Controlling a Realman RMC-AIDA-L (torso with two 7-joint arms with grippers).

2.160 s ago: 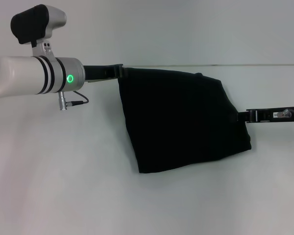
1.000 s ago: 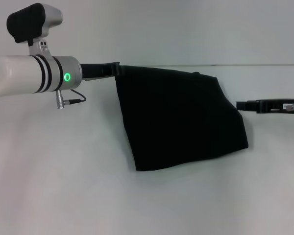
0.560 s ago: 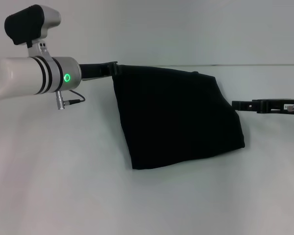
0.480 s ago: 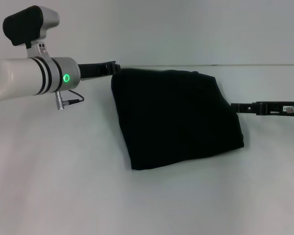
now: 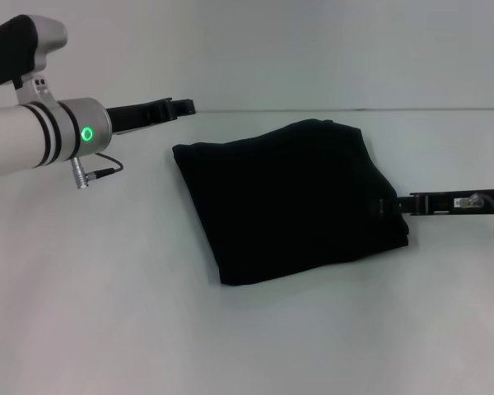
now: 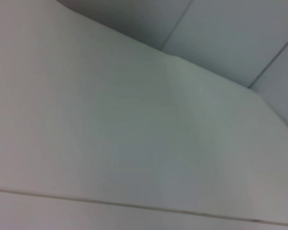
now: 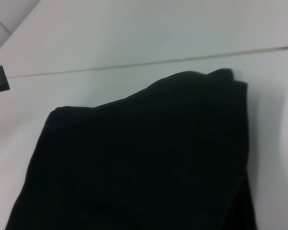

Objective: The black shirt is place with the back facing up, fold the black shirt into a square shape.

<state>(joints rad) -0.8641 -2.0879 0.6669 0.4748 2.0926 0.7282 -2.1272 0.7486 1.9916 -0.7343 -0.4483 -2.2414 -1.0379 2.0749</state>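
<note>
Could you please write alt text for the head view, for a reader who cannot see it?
A folded matte black fabric shirt lies on a white table. The left gripper hovers off its far left corner; the right gripper meets its right edge.

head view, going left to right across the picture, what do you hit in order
left gripper → black shirt lying on the white table → right gripper, at the shirt's right edge
</note>
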